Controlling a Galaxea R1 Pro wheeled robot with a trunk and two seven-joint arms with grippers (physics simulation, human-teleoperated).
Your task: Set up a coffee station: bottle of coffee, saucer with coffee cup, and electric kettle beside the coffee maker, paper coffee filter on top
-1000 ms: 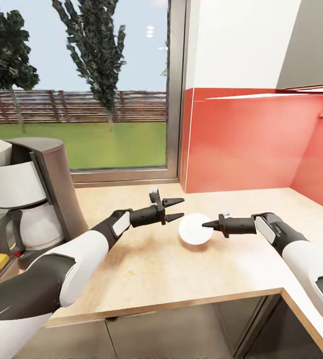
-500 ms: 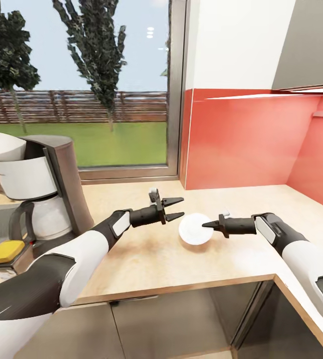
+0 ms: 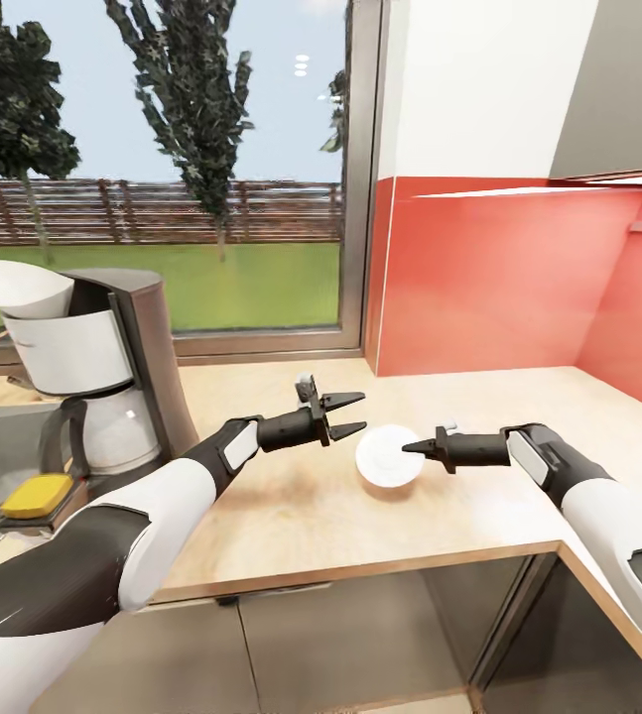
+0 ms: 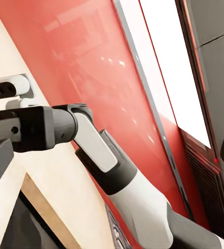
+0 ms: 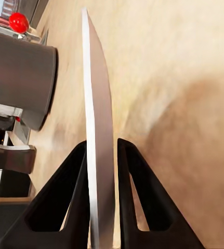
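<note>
Pinching the saucer on edge, the right pincer hovers above the table; left pincer spread, empty. Filter sits atop coffee maker; saucer placement remains.

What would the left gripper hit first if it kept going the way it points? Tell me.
Probably the saucer, held on edge by the right gripper. The left gripper is open and points right across the countertop toward it, though its line may pass slightly behind; depth is unclear.

There is one coffee maker, one paper coffee filter, one saucer and two grippers.
</note>
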